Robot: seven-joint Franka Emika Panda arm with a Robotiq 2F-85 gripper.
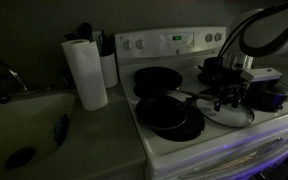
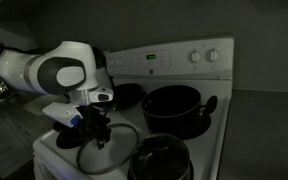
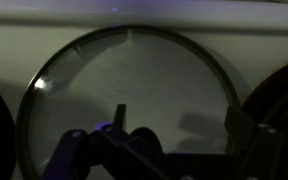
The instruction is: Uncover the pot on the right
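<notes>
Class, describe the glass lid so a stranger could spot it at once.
Find the white stove. On its top, near the wide, low black pot, is a round glass lid under the robot's gripper. It is see-through; the frying pan beside it is black.

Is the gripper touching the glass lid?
Cannot tell. In the wrist view the gripper hangs over the glass lid with its fingers open, but the dark picture hides any contact; the exterior views are too dim.
</notes>
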